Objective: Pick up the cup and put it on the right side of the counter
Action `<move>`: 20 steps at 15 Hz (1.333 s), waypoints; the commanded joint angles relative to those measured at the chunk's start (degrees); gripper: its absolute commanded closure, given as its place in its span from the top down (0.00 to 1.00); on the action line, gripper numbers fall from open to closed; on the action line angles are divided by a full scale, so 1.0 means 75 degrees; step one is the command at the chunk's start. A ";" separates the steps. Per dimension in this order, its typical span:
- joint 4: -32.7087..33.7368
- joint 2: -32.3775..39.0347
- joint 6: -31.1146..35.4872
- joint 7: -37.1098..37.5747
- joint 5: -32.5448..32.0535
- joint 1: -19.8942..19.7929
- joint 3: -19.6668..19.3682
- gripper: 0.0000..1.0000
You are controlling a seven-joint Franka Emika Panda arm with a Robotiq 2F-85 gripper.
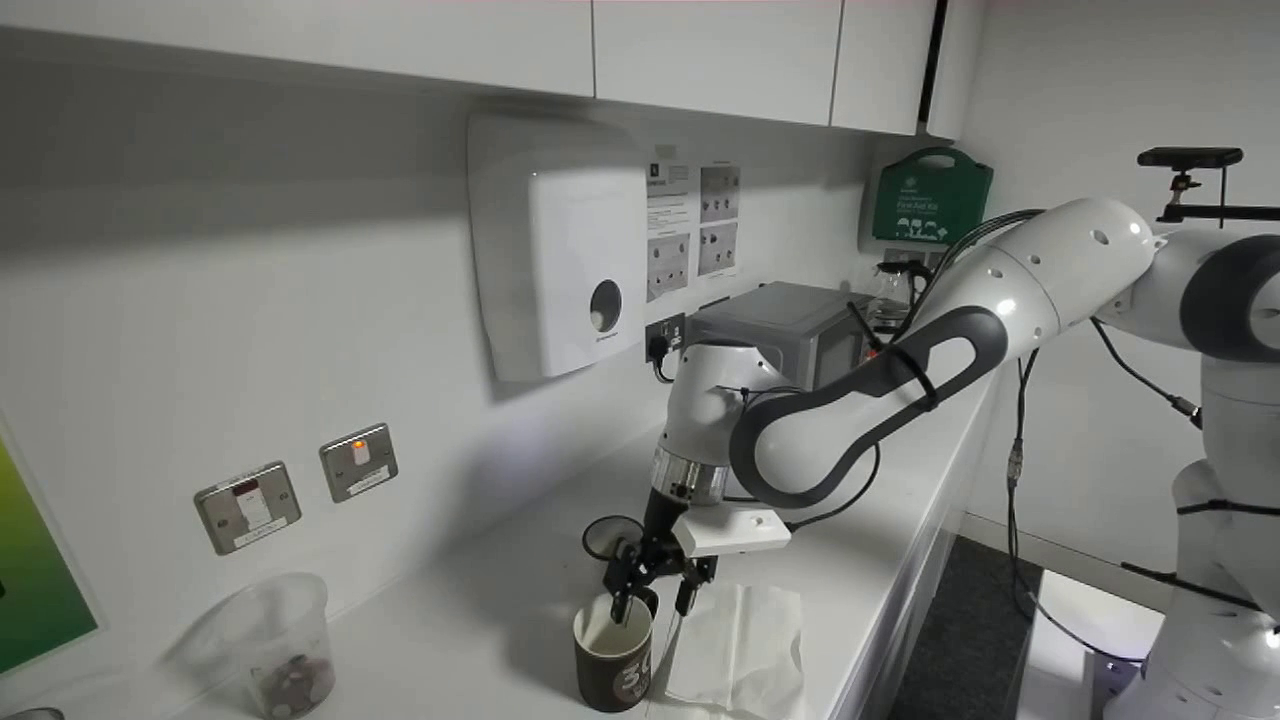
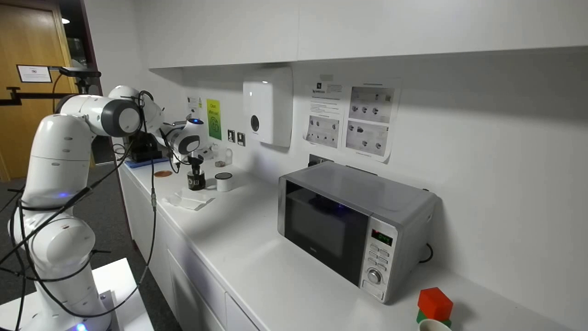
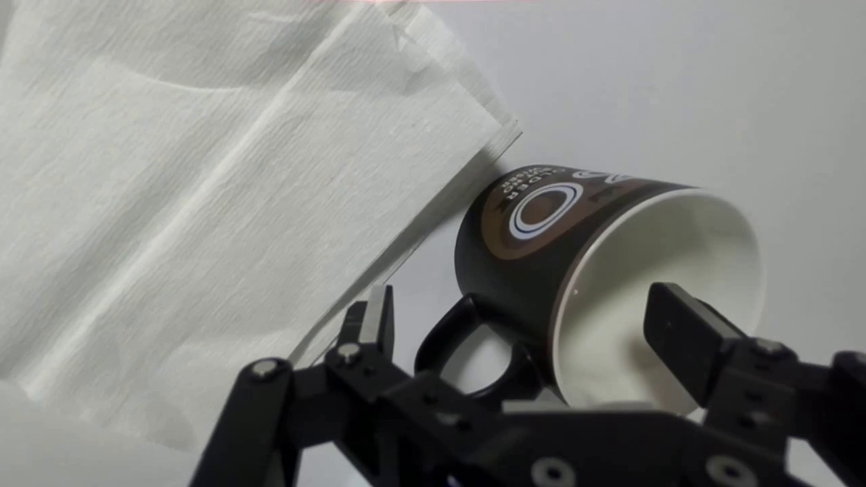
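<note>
Along white wall, beneath cupboards, noted plain white counter.

In an exterior view, found gripper pointing down, with jaws set wide apart and nothing in hold. Found cup upright on counter, just under the jaws, not yet lifted. Beside jaws, next to cup, noted napkin lying on counter, probably incidental to the task; on opposite side, well apart, see-through tub, perhaps kept near wall for working space.

In an exterior view, confirmed cup below gripper. Near jaws, on wall side, noted white cup, judged not for picking, merely to be cleared on the way out. Well away from jaws, further along counter, noted microwave and red block; judged likely direction of carry, to reach right side of counter.

In wrist view, found one finger over cup's pale mouth, opposite finger outside, near napkin, with handle and rim between. Judged straddled so as to pinch cup's side, handle included, on closing, rather than to span the whole body. Cannot tell inner finger's depth, nor any touch on cup. Recommend centring handle between fingers before closing, to avoid swinging cup round.
</note>
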 commanded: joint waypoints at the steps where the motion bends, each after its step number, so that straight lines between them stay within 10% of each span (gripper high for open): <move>1: 0.0334 0.0095 -0.0280 0.0565 -0.0436 0.0263 -0.0189 1.00; 11: 0.0849 0.0231 -0.1304 0.2594 -0.2601 0.1007 -0.0385 1.00; 20: 0.1292 0.0489 -0.1758 0.2630 -0.2645 0.1017 -0.0359 0.32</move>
